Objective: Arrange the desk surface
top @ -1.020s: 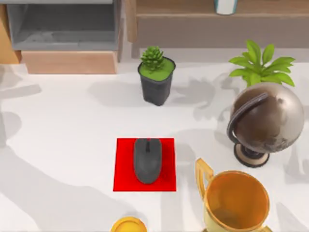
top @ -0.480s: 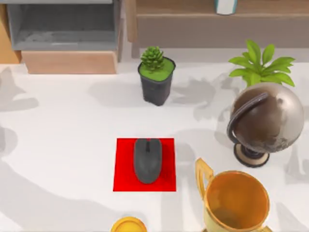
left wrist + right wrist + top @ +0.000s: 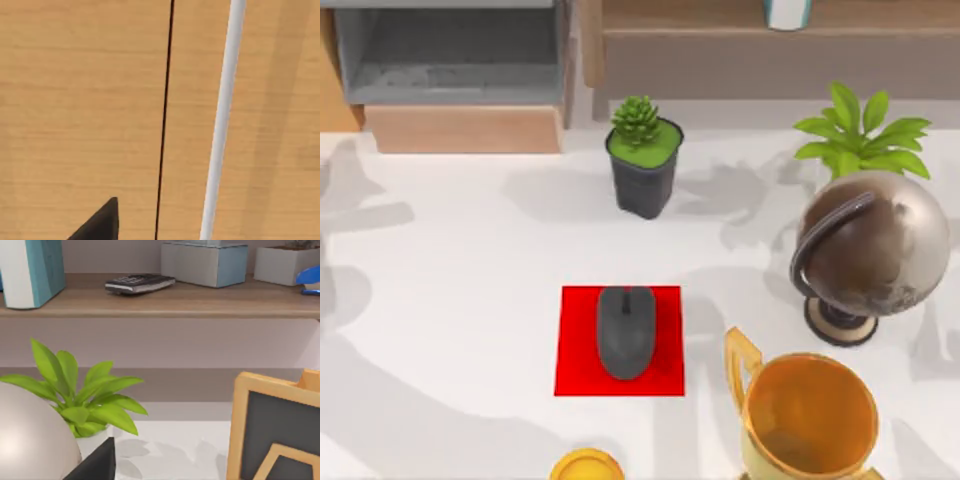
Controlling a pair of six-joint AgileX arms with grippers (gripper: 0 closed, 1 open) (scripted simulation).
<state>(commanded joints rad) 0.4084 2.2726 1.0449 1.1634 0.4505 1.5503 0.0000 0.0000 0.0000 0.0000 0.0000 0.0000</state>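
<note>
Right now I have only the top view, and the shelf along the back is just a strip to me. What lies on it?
Observer: A flat dark keypad device lies on the shelf, with a pale box with a blue side behind it.
Operator: Does anything stand near the leafy plant that my frame cuts off?
Observer: Yes, a wooden-framed dark board stands on the desk surface, apart from the plant.
Operator: And the left wrist view?
Observer: It faces a light wooden panel crossed by a thin dark seam and a white bar.
</note>
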